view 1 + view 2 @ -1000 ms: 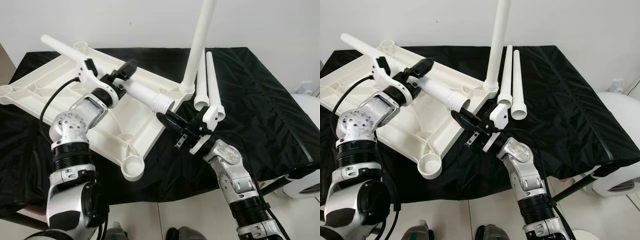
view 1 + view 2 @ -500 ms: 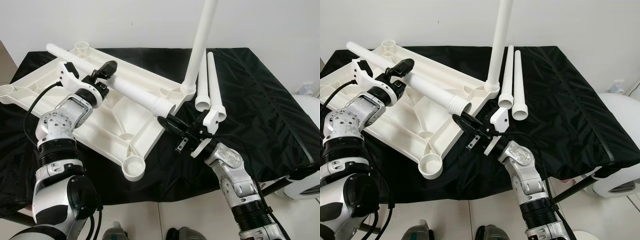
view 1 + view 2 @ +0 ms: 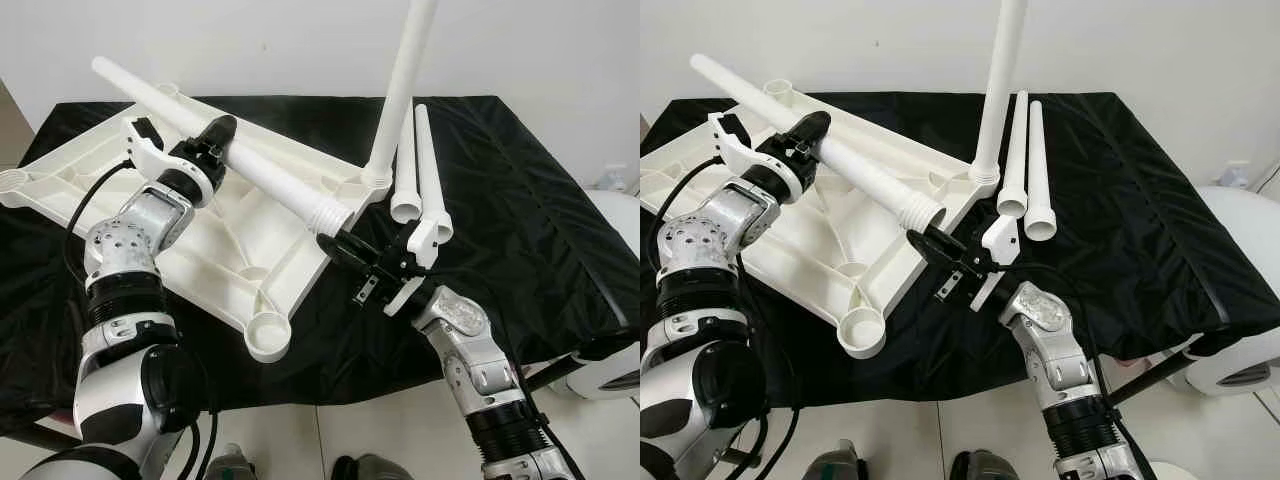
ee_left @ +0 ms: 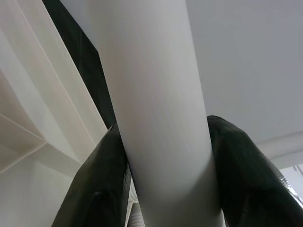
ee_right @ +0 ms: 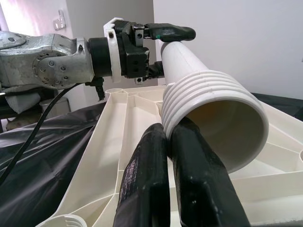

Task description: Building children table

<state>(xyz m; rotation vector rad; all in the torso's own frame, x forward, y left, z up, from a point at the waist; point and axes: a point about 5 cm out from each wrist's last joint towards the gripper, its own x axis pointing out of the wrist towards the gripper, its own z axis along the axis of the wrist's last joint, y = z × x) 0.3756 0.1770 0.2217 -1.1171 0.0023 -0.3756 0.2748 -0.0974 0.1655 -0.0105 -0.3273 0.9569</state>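
Observation:
A white plastic tabletop (image 3: 230, 250) lies upside down on a black cloth. My left gripper (image 3: 215, 135) is shut on a long white table leg (image 3: 270, 180) held slanted above it, with both fingers (image 4: 99, 189) pressed to its sides. The leg's ribbed threaded end (image 5: 222, 123) hangs over the tabletop's near right edge. My right gripper (image 3: 330, 243) pinches the rim of that ribbed end, with one finger inside the opening and one outside. Another leg (image 3: 400, 90) stands upright in the far right corner socket.
Two loose legs (image 3: 428, 165) lie side by side on the cloth right of the tabletop. An empty corner socket (image 3: 268, 337) sits near the table's front edge, another (image 3: 10, 182) at far left. A white round appliance (image 3: 615, 370) stands past the table's right end.
My left gripper has shifted back along the leg toward its thin end, which now points higher. The ribbed end has stayed in my right gripper, which has hardly moved.

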